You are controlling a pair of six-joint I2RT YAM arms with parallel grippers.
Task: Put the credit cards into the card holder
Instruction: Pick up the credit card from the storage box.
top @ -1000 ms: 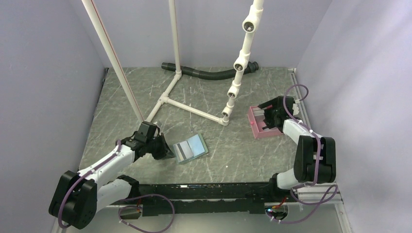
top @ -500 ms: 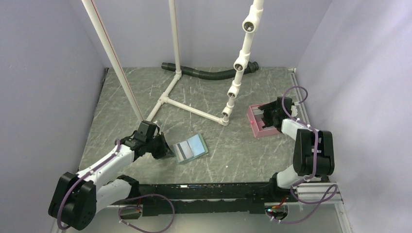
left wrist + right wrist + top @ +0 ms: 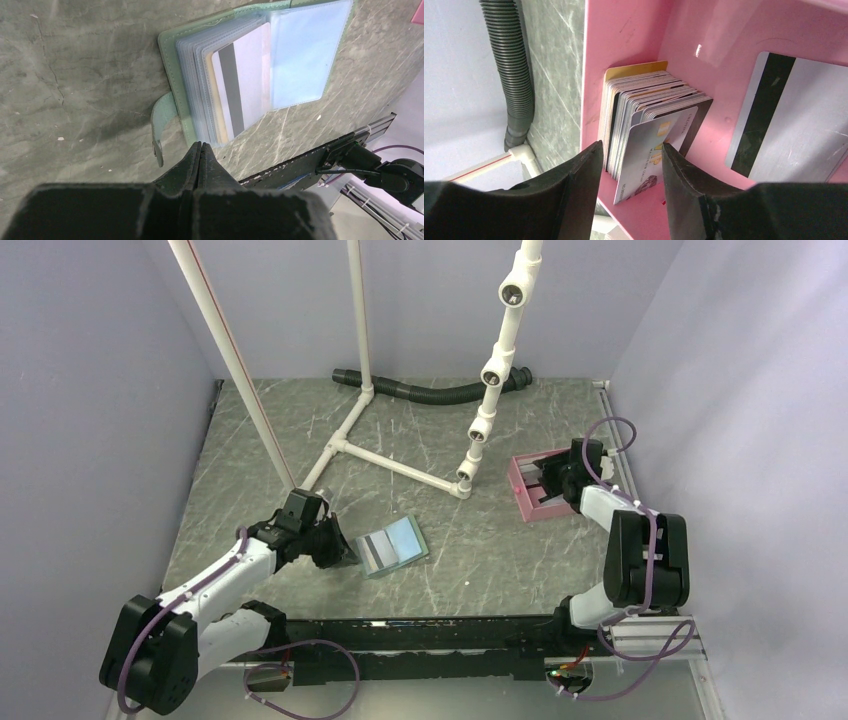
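- The pink rectangular plastic tray (image 3: 520, 497) sits at the right of the grey marbled worktop (image 3: 480, 560). The sage-green folding card holder (image 3: 393, 545) lies well apart from it, open at centre-left.
- The card holder's clear sleeves (image 3: 300, 55) look soft and floppy, and one already carries a striped card. I judge it needs pinning down while a card slides in.
- The credit cards (image 3: 644, 100) stand on edge as a fanned stack against the tray's wall (image 3: 624, 30), and one more grey, black-striped card (image 3: 794, 120) lies flat beside them.
- I judge the cards to be light, thin, stiff and slick. A pinch across the whole fan would likely splay it, so I would take only the front card or two by the flat faces near the top edge.
- My right gripper (image 3: 629, 155) has its fingers about half apart, straddling the stack without clamping it yet.
- My left gripper (image 3: 201, 150) has its fingers pressed together on nothing, tips at the holder's near edge beside the strap.
- Against a second ago, the right wrist has pushed deeper over the tray and its elbow has drawn in. The left arm and holder have not moved.
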